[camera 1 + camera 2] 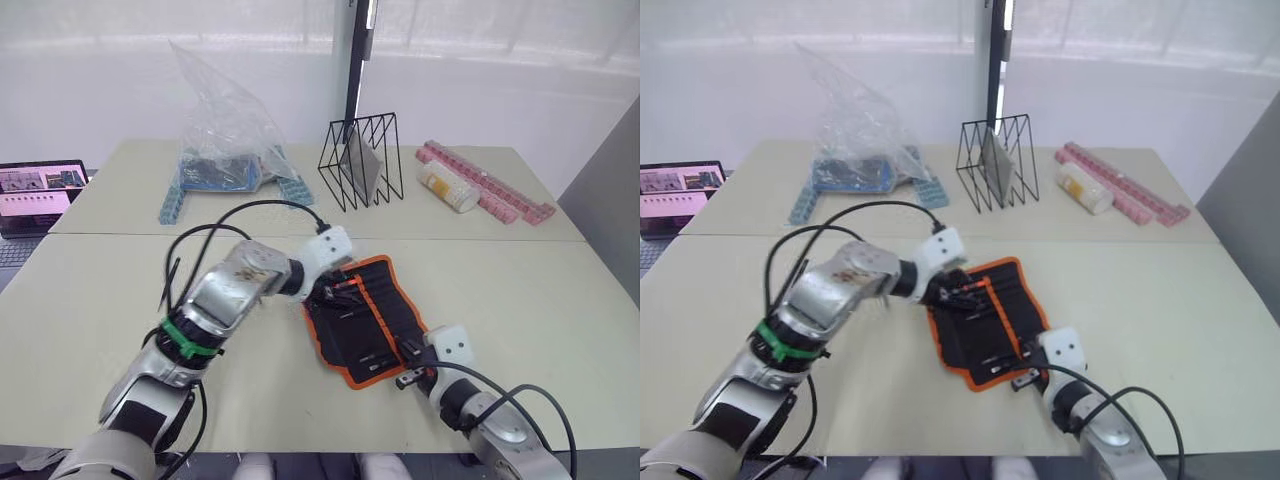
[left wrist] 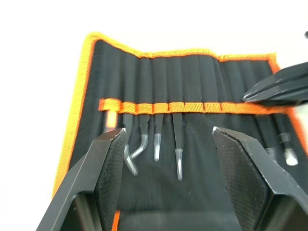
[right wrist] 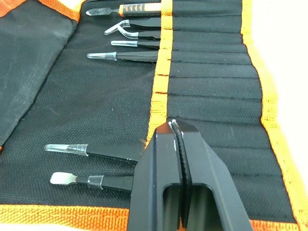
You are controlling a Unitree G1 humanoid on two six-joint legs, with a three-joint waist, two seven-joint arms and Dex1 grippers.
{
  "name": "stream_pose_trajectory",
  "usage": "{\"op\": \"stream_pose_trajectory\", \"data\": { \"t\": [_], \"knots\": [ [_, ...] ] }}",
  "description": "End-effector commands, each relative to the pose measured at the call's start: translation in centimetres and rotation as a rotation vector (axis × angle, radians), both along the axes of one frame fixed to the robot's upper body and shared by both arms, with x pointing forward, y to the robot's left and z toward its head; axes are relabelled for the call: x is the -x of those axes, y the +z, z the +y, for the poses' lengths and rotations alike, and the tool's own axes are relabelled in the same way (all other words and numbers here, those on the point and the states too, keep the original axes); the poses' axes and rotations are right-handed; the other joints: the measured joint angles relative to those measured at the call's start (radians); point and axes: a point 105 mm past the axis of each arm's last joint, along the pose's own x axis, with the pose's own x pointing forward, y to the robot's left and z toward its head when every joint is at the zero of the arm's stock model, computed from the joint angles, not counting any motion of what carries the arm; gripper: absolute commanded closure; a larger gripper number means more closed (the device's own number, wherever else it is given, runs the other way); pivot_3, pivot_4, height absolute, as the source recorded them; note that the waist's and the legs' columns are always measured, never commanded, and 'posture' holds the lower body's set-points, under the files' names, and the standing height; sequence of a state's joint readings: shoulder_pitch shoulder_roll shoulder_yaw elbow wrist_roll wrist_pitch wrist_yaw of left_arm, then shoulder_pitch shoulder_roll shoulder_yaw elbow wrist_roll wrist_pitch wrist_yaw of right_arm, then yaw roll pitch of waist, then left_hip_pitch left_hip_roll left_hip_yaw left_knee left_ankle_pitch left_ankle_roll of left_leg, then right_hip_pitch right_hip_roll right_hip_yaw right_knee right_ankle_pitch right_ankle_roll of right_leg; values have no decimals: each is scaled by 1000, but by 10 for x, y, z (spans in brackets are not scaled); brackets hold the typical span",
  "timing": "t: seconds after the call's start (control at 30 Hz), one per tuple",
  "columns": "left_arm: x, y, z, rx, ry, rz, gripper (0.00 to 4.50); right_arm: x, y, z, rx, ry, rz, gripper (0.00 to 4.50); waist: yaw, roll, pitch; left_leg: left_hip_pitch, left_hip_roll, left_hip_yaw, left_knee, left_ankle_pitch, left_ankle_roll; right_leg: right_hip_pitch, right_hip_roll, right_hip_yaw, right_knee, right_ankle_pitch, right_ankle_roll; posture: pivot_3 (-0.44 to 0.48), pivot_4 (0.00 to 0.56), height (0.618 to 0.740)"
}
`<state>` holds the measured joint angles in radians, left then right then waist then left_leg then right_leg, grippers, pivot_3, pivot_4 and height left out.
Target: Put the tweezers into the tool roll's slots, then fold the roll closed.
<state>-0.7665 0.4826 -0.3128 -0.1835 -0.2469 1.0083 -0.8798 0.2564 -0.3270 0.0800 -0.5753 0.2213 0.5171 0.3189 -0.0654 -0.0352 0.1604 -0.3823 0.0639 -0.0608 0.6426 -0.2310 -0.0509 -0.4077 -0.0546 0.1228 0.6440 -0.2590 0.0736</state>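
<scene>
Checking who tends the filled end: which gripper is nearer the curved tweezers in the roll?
Left. The left gripper hangs open right over the curved tweezers; the right gripper, jaws shut, sits at the tool roll's opposite end.

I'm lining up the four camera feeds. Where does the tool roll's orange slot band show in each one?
Left eye view: orange slot band along the open tool roll, mid-table.
Right eye view: same band, between the arms.
Left wrist view: crossing above the left gripper.
Right wrist view: running away from the shut right gripper.
Shared landmark: the curved-tip tweezers.
</scene>
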Motion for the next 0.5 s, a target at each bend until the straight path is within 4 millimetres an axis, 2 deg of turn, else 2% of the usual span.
{"op": "stream_pose_trajectory", "data": {
  "t": [0.03, 0.13, 0.33, 0.47, 0.5],
  "knots": [
    [-2, 16, 42, 79, 87, -69, 1423, 5, -18, 6, -4, 45, 91, 4500, -7, 0, 0, 1, 0, 0, 0, 0, 0, 0, 0, 0, 0, 0, 0, 0, 150, 718],
    [4, 23, 77, 172, 156, -130, 1423, 3, -17, 5, 0, 52, 88, 4500, -5, 0, 0, 2, 2, 0, -1, 0, 1, 0, 1, 0, 1, -1, -2, 0, 150, 718],
    [29, 1, 155, 195, 394, -161, 1423, 4, -15, -2, 8, 78, 63, 4500, 1, 0, 0, 1, 2, 0, -1, -1, 1, 0, 1, -1, 0, -1, -2, 0, 150, 718],
    [54, -14, 211, 232, 643, -185, 1423, 10, -8, -9, -26, 85, 19, 4500, 8, -1, 0, 1, 2, 0, -1, -1, 0, 0, 0, -1, -1, -1, -2, 0, 150, 718],
    [60, -18, 223, 225, 689, -194, 929, 12, -8, -10, -29, 90, 14, 4500, 10, -1, 0, 1, 2, 0, -1, -1, 0, 0, 0, -1, -1, -1, -2, 0, 150, 718]
  ]
}}
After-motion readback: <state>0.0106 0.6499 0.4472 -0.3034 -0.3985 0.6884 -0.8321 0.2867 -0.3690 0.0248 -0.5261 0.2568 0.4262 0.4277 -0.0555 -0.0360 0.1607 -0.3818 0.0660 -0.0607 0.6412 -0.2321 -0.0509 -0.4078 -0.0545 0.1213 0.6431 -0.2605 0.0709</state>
